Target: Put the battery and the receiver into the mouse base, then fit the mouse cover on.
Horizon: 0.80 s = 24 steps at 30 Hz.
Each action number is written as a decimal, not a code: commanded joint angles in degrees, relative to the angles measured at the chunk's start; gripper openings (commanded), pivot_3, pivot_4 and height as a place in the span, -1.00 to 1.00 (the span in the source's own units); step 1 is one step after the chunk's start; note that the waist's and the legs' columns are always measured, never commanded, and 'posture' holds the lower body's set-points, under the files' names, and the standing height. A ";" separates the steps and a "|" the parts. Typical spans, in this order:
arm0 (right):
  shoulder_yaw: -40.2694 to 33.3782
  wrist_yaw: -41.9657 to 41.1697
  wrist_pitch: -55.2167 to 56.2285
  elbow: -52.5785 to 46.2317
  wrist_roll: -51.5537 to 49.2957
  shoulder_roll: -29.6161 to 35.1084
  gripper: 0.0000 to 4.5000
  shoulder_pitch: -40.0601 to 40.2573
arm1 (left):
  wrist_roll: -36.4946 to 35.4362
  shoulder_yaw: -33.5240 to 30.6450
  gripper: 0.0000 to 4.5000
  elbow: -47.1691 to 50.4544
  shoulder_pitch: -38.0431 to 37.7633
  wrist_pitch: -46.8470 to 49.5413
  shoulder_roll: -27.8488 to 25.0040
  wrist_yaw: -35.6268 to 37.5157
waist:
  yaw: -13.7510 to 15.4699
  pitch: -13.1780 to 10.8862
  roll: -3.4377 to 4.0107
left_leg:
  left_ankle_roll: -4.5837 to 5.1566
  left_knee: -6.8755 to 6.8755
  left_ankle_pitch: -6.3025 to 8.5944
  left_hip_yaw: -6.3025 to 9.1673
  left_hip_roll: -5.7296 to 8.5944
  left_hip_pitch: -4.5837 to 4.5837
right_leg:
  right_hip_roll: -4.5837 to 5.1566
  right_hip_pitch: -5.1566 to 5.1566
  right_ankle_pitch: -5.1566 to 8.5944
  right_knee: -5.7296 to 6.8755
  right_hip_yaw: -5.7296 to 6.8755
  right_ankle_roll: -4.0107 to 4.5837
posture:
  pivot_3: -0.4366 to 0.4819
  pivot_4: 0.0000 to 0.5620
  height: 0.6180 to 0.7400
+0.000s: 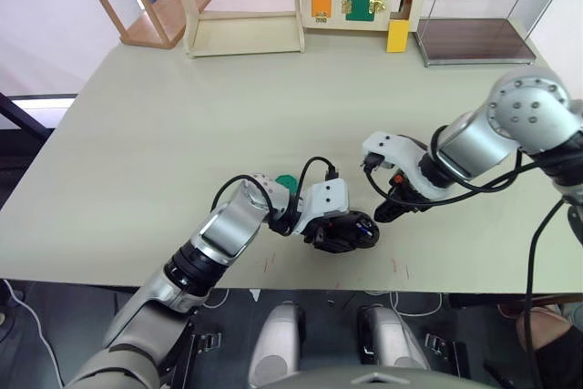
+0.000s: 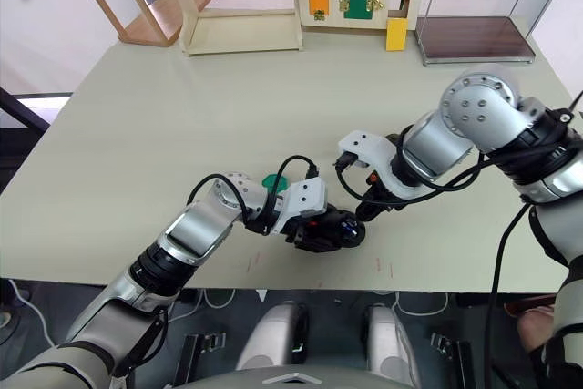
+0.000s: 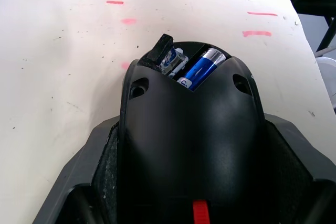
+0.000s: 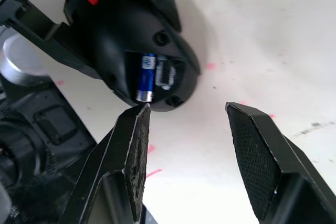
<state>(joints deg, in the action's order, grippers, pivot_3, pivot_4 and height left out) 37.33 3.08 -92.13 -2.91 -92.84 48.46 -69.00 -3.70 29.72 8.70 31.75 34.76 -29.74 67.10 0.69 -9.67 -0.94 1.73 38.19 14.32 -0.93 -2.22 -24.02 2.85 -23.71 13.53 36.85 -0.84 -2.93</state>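
Holding the mouse base (image 3: 191, 145) tight between its two fingers, the left gripper (image 1: 342, 228) rests low on the pale table (image 1: 182, 134), near the front edge. The black shell sits right between the jaws, which squeeze it from both sides. A red part shows on it. Inside its open hollow lies the blue battery (image 3: 202, 66) with a silvery end, and a small clear piece (image 3: 170, 59) sits just beside the battery. Some tiny white marks are on the battery, too small to read.

The right gripper (image 4: 186, 145) hangs just beside the mouse base with its fingers partly open and nothing between them. Its fingertips are near the open end of the shell, not touching it. Small red marks (image 3: 260, 23) dot the table nearby.
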 commanded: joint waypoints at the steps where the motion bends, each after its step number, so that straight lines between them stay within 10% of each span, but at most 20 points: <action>1: -7.91 -8.07 4.83 -11.07 8.86 4.44 0.07 5.88 | 1.45 3.44 0.30 -1.48 -2.24 0.07 -0.80 0.00 | 0.19 0.00 0.00 | 0.00 -0.01 0.00 0.00 0.01 -0.04 | 0.00 -0.01 0.00 -0.01 0.05 -0.01 | -0.05 -0.47 1.00; 6: -20.08 -20.66 16.19 -20.41 16.82 10.17 -0.24 22.75 | 1.33 2.94 0.30 -0.40 -2.96 0.14 -1.43 -0.57 | 0.13 0.01 -0.04 | 0.02 0.03 0.01 -0.01 0.03 -0.19 | 0.01 -0.01 -0.01 -0.11 0.13 -0.05 | -0.05 -0.47 1.00; 10: -27.68 -28.97 30.86 -27.48 27.18 10.10 -0.99 37.59 | 1.20 2.95 0.30 0.49 -2.90 0.85 -2.15 -0.48 | -0.14 0.01 -0.02 | 0.03 0.04 0.02 -0.04 0.00 -0.08 | -0.07 0.00 0.00 -0.05 0.05 -0.06 | -0.05 -0.47 1.00; 24: -30.76 -44.62 64.94 -22.31 55.73 -3.52 -0.99 59.12 | 2.44 3.06 0.30 1.57 -2.51 2.98 -3.62 -3.09 | -0.97 0.06 -0.15 | 0.03 0.12 0.02 -0.24 -0.02 0.19 | -0.19 0.12 0.12 0.13 -0.09 -0.27 | -0.05 -0.47 1.00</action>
<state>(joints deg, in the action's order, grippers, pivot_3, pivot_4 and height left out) 7.88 -41.98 -28.75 -24.64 -38.37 45.12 -9.44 -2.96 30.55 11.87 30.89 35.73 -32.36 64.45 -0.28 -9.61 -1.09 1.75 38.31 14.33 -1.17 -2.24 -23.81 2.65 -23.57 13.66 37.01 -0.94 -3.19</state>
